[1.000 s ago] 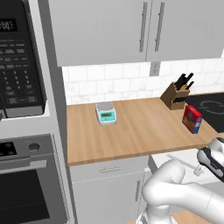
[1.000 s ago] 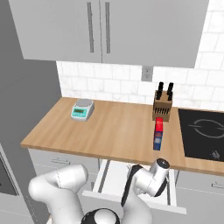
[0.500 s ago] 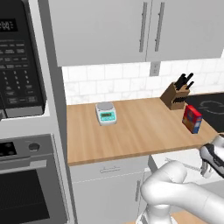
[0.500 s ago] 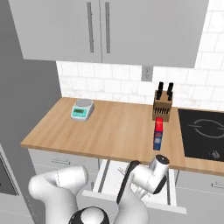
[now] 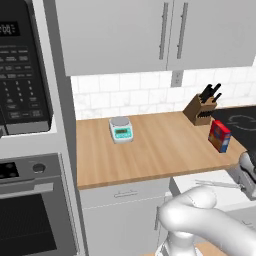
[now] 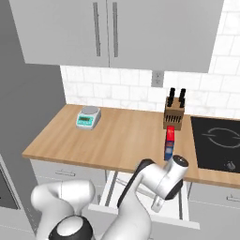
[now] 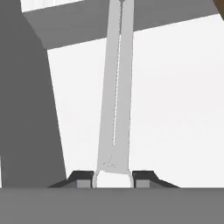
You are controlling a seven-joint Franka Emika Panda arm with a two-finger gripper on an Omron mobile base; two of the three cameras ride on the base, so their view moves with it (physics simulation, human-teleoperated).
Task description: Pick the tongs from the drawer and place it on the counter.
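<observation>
The tongs (image 7: 114,100) are a slim pale metal strip running away from my hand over the pale floor of the open drawer (image 7: 175,109). My gripper (image 7: 112,178) is shut on their near end, a dark fingertip (image 7: 81,177) on each side. From the left base view the tongs (image 5: 215,184) lie roughly level over the drawer (image 5: 210,176), held by my gripper (image 5: 248,186) at the right edge. The right base view has my gripper (image 6: 157,205) pointing down into the drawer (image 6: 110,190), below the front edge of the wooden counter (image 6: 117,140).
On the counter (image 5: 160,150) stand a small scale (image 5: 121,129), a knife block (image 5: 202,107) and a red box (image 5: 219,136) near the front right. A black stovetop (image 6: 215,140) lies to the right. Oven (image 5: 30,215) and microwave (image 5: 22,75) fill the left; cabinets hang above.
The jaws have closed the last bit onto the tongs. My hand has risen slightly over the drawer. Nothing on the counter has moved.
</observation>
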